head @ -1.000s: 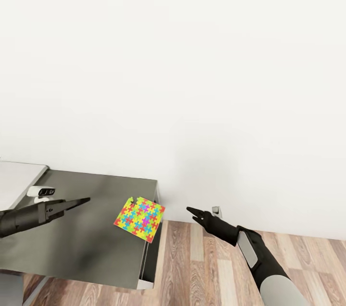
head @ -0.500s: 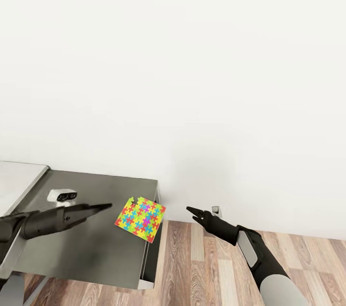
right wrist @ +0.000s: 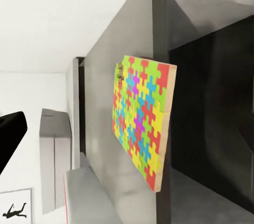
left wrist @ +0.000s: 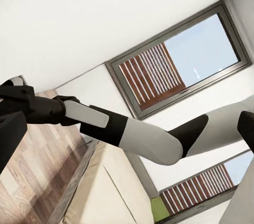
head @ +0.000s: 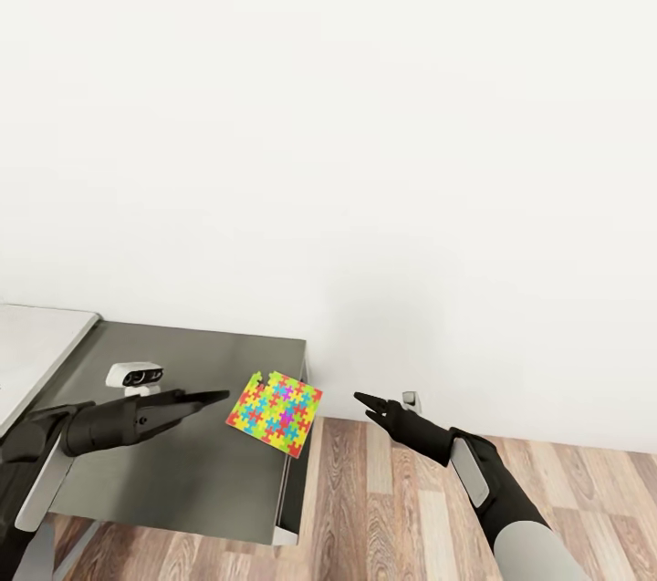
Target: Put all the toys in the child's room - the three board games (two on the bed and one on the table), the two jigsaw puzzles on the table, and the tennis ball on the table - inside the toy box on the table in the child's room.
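From the head, a dark table point(head: 173, 472) stands by a white wall point(head: 365, 152). A bright puzzle point(head: 276, 412) lies flat on the table's far right corner, and one edge sticks out a little past the side. The left gripper point(head: 214, 398) hangs over the table, just beside the puzzle but not touching it. Its fingers are wide open. The right gripper point(head: 363, 402) is out over the wood floor point(head: 392, 508), near the puzzle's other side and apart from it. Its fingers look spread apart too. A small white camera point(head: 135, 375) sits on the left arm.

The left wrist camera sees the right arm point(left wrist: 127, 134) with its grey and black covers, two windows point(left wrist: 177, 63) with brown slats, and a bit of floor. The fingers stand wide apart here.

The right wrist camera sees the puzzle point(right wrist: 142, 126) lying on the dark table top point(right wrist: 103, 92), right at the edge. One black fingertip point(right wrist: 9, 134) shows at the side.
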Tool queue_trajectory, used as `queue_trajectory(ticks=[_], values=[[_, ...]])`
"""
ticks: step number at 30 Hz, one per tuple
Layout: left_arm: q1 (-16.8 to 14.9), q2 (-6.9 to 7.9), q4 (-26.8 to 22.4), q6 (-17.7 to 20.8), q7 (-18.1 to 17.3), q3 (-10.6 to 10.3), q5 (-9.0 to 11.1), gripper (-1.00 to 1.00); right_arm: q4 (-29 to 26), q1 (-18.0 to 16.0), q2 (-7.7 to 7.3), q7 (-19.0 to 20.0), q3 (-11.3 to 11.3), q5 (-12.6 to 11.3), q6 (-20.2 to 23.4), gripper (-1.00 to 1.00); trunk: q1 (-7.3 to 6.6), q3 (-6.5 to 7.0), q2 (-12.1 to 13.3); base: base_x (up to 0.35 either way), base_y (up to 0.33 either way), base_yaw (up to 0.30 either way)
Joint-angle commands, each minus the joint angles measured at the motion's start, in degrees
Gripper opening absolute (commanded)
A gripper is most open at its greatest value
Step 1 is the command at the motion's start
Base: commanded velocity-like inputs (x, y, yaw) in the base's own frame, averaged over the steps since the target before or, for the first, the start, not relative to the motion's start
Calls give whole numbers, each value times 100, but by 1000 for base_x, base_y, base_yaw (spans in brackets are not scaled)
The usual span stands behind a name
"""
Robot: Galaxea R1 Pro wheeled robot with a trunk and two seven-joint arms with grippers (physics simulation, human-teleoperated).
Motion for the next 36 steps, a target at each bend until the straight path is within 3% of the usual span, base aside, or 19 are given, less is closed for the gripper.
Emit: queue_trajectory(ticks=[1, 19, 25, 36], values=[[-3, 2, -1, 60, -20, -5, 2, 100, 0, -4, 4, 12, -24, -7, 38, 100, 3, -9, -10, -4, 17, 0], [-3, 1, -2, 55, -20, -6, -2, 100, 6, -4, -51, 10, -24, -16, 39, 100, 3, -9, -10, -1, 75, 0], [-3, 2, -23, 61, -20, -3, 5, 100, 31, -25, -18, 2, -20, -14, 130, 100, 135, -117, -251, 0, 2, 0], [-3, -6, -62, 79, -20, -36, 15, 100, 1191, -574, -84, -9, -22, 2, -56, 100, 376, -314, -692, 0, 0, 0]])
